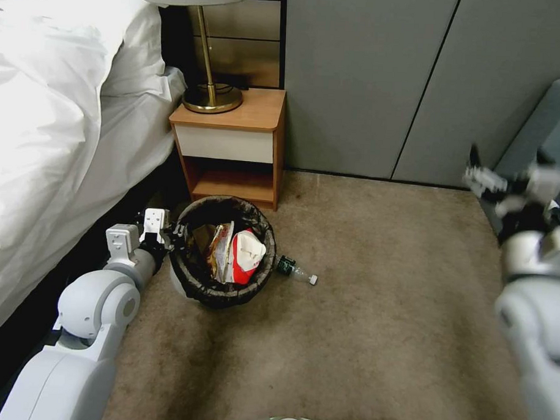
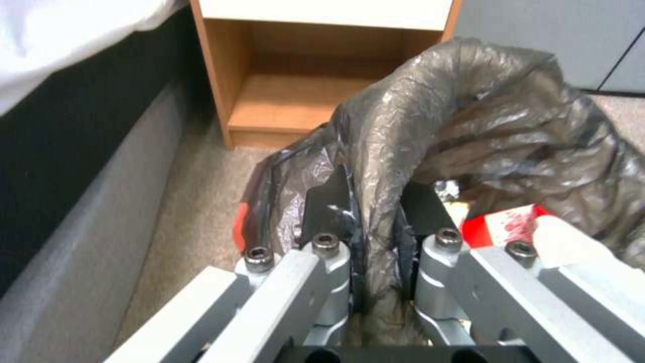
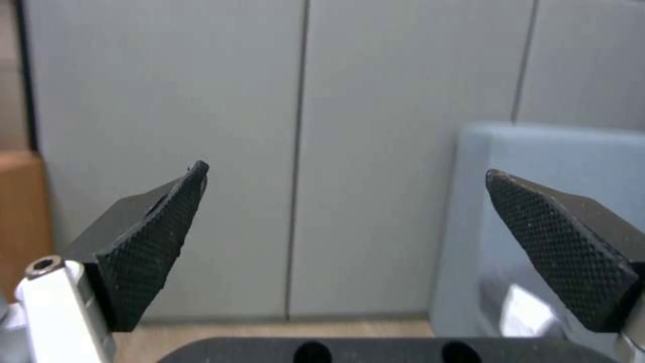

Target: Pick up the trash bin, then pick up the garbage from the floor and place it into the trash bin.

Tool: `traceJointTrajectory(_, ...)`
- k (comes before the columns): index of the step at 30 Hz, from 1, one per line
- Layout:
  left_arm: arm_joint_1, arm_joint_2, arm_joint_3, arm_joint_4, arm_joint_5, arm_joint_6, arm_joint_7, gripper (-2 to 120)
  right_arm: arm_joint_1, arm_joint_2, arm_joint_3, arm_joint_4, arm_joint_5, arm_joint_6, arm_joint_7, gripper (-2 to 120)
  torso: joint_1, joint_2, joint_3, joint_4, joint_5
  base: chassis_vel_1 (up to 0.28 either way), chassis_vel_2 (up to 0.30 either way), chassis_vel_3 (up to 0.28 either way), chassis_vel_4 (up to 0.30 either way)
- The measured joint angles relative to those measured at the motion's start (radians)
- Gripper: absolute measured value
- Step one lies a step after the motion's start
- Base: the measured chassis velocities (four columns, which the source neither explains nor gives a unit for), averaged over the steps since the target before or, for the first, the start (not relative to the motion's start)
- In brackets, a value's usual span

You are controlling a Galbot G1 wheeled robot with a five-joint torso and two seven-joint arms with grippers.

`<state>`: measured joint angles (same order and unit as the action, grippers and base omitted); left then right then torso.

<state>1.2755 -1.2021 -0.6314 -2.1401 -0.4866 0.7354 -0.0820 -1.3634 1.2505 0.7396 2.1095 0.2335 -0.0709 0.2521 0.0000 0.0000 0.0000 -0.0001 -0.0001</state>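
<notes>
Carpeted bedroom floor point(image 1: 362, 311), nightstand point(image 1: 233, 148) at upper centre. Trash bin point(image 1: 222, 252), holding red-and-white packets point(image 1: 246, 256), is seen centre-left; its lined rim is pinched by the left end effector point(image 1: 172, 234). A clear bottle point(image 1: 296, 270) lies just right of it. Right end effector point(image 3: 346, 222) is spread wide, raised at right.

The trash bin point(image 1: 222, 252) is held above the floor point(image 1: 362, 311) just before the nightstand point(image 1: 233, 150) and right of the bed point(image 1: 56, 135), with garbage point(image 1: 235, 252) in it, a bottle point(image 1: 296, 270) just to its right, and a lamp point(image 1: 207, 54) on the nightstand
</notes>
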Motion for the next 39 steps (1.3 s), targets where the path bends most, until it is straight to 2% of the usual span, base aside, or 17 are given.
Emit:
traceJointTrajectory(4,0.010,-0.005,-0.002,-0.002,0.001,0.000,0.000,5,-0.014,0.062,-0.011,-0.061,-0.043,0.032,-0.008,100,0.000,0.000,0.000,0.0003,-0.0001,0.000,0.000,0.000,0.000)
traceJointTrajectory(9,0.012,-0.005,-0.002,-0.012,0.002,0.000,0.000,5,-0.001,0.077,-0.029,-0.100,-0.052,0.032,-0.016,100,0.000,0.000,0.000,0.0002,0.0000,0.000,0.000,0.000,0.000)
traceJointTrajectory(39,0.018,-0.017,0.005,-0.017,0.007,0.000,0.004,5,0.057,0.073,-0.062,-0.152,-0.027,0.008,-0.008,100,0.000,0.000,0.000,0.0001,0.0001,-0.008,0.008,0.009,-0.006)
